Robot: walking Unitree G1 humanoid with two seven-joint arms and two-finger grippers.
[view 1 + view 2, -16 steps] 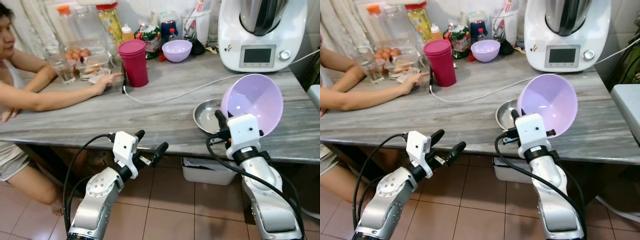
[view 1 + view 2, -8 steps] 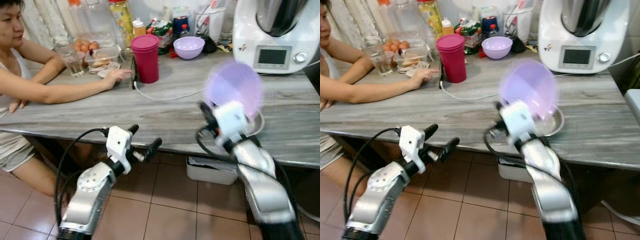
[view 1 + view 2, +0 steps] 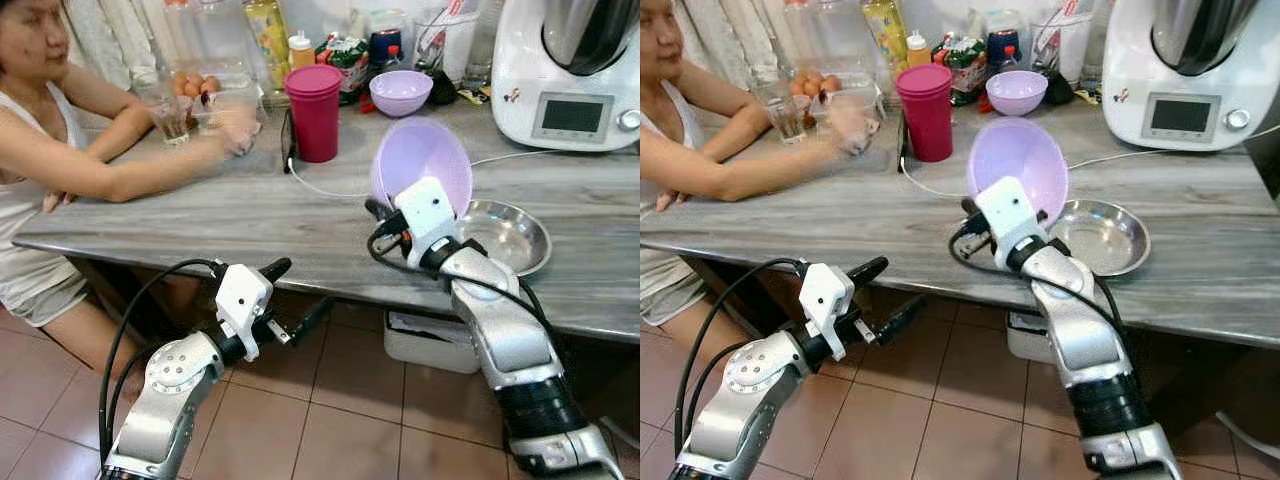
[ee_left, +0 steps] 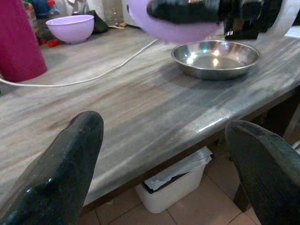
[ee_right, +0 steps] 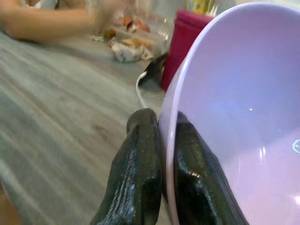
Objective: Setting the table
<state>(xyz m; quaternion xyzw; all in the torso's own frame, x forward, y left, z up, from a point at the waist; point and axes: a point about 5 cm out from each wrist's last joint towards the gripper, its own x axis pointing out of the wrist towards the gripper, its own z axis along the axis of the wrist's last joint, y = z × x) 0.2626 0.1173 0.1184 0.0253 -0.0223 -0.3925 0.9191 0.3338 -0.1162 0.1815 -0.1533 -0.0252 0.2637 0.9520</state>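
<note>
Right tool pinches the tilted lilac bowl's rim above the table.

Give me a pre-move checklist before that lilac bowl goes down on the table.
1. Grip: right hand pinches the rim of the lilac bowl, one finger on each side. Ok.
2. Bowl attitude: tipped on edge, opening facing the camera, not level. Not ok for setting down.
3. Landing spot: bare table ahead of the bowl. Ok.
4. Nearby things: steel dish just beside the bowl, white cable behind it. Cannot tell the clearance.
5. Person: their hand is blurred, moving near the red cup. Not ok to swing that way.
6. Left hand: open, just in front of the table edge. Ok.
</note>
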